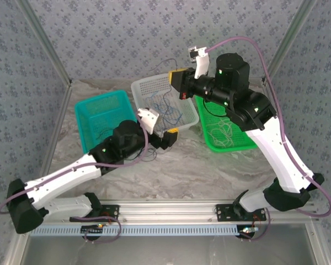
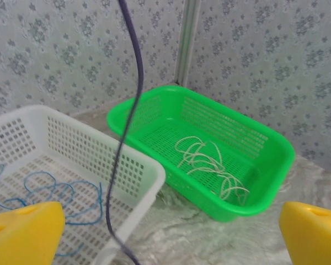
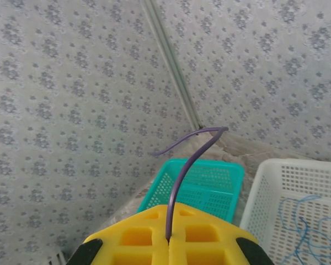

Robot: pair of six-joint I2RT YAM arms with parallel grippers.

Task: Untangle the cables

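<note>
The left gripper [image 1: 170,136] is seen well above the table [image 1: 198,165], just beside the near edge of the white basket [image 1: 135,88]. Its yellow fingers [image 2: 25,234] are spread wide, and nothing is held between them. In its wrist view a dark cable [image 2: 124,138] is seen hanging down in front of the white basket's near corner. A blue cable [image 1: 168,107] is laid in loose curls on the white basket's floor. A green basket [image 1: 231,148] is set to the right of the white basket, and a white cable [image 1: 220,132] is coiled inside it. A teal basket [image 1: 99,96] is placed to the left of the white basket. The right gripper [image 1: 175,80] is held high above the white basket's far part. Its jaws are closed on the dark cable, which is pinched between the yellow fingers [image 3: 138,237] and is arched upward from them.
</note>
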